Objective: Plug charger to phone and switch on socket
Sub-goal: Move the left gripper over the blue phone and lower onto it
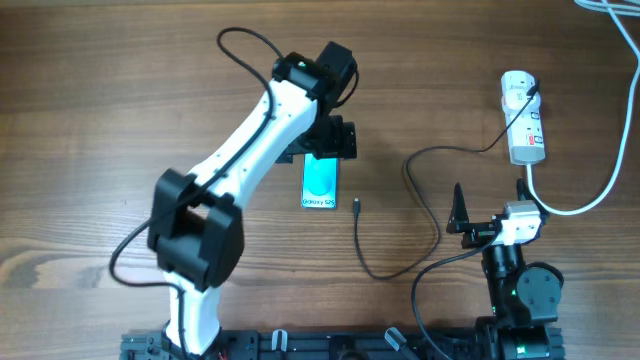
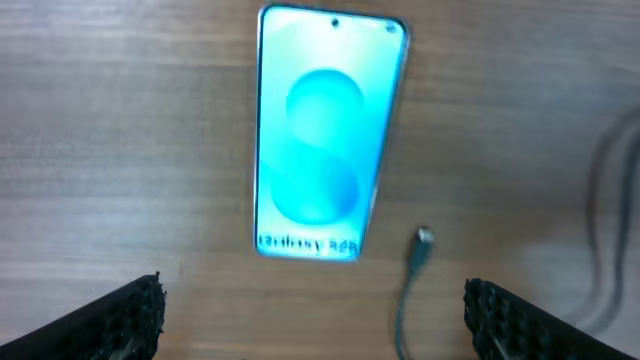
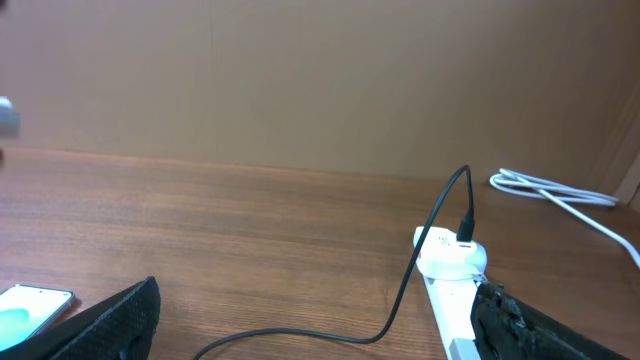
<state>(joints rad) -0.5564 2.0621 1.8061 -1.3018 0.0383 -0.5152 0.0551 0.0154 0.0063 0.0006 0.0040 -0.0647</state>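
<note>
hovering over the counter with left end effector spread wide, phone flat just ahead of it, charger lying loose beside the near corner. could easily nudge the phone or pinch the connector crooked. holding right end effector apart too, socket just ahead, to its right.

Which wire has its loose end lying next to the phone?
The thin black charger cable: its tip lies beside the phone, not plugged in. The thick white cord lies far off by the socket.
</note>
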